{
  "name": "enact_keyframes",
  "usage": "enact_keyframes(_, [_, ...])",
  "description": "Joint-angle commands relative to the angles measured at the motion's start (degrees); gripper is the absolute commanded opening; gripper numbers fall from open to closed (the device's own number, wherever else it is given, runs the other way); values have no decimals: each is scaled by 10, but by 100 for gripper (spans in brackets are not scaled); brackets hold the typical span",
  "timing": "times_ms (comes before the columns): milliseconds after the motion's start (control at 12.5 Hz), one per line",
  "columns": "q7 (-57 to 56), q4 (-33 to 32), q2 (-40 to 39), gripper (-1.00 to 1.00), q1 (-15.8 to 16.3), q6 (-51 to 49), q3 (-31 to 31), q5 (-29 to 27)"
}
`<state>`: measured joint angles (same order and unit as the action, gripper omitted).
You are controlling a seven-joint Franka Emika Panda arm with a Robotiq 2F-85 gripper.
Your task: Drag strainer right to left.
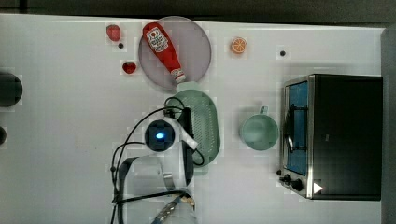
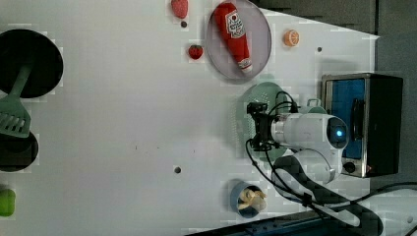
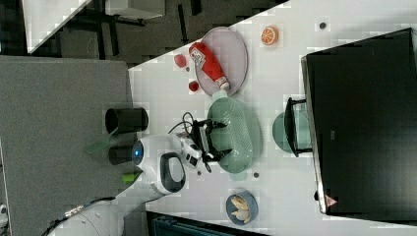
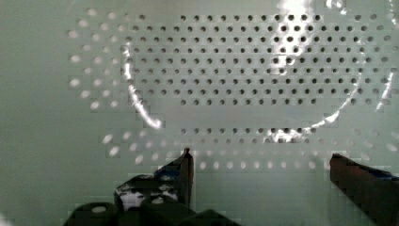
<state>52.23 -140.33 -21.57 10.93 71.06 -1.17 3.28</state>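
The strainer lies on the white table, near the middle, its upper end touching the rim of the grey-lilac plate in the top view. A ketchup bottle lies across that plate. To the top view's right of the strainer stands the green mug, apart from it, and beyond the mug the toaster oven. The gripper is over the strainer's perforated basin, at the side nearer the arm; in the wrist view its two black fingers stand wide apart, released, with the holed floor between them and nothing grasped. Whether the fingertips touch the basin cannot be told. In the left view a blue bowl sits near the table edge, below the arm. Two strawberries and an orange slice lie near the plate.
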Motion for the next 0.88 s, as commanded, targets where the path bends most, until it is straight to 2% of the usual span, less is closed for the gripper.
enact_keyframes(80, [77, 21, 2, 100, 33, -42, -16, -8])
enact_keyframes(880, [217, 128, -61, 100, 123, -83, -38, -10])
